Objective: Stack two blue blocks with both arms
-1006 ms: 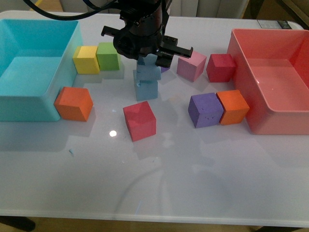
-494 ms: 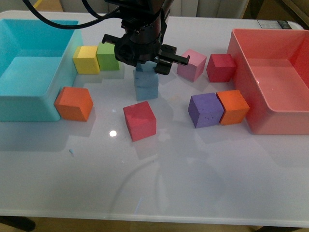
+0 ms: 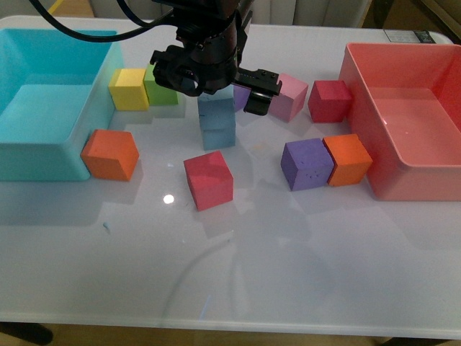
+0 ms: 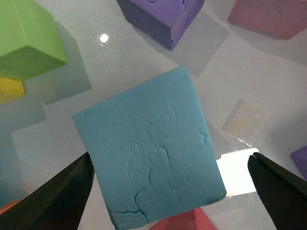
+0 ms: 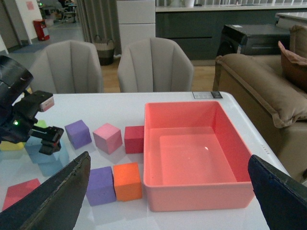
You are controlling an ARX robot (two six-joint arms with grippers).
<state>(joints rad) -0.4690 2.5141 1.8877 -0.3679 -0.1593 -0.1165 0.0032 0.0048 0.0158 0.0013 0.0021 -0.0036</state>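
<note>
In the front view the left arm (image 3: pixel 205 50) hangs over the upper middle of the frame, its left claw (image 3: pixel 212 76) spread wide directly above the blue blocks (image 3: pixel 217 120). The two cubes stand stacked, one on the other, on the white worktop (image 3: pixel 288 245), just above the red cube (image 3: pixel 209 180) and right of the yellow cube (image 3: pixel 128 89) and green cube (image 3: pixel 160 84).

The left wrist view looks straight down on the top blue block (image 4: pixel 151 155), which fills the middle of the frame. The left claw's fingers (image 4: pixel 53 201) sit at the lower left and lower right corners, both clear of the block, holding nothing.

In the right wrist view the right claw (image 5: pixel 165 196) is wide open and empty, its fingers (image 5: pixel 53 201) at the lower corners, well back from the pink bin (image 5: pixel 192 153) in the middle. The stack shows at the left edge there, under the black arm.

In the front view a purple cube (image 3: pixel 306 163) touches an orange cube (image 3: pixel 348 159) right of centre; the teal bin (image 3: pixel 50 101) fills the upper left.
</note>
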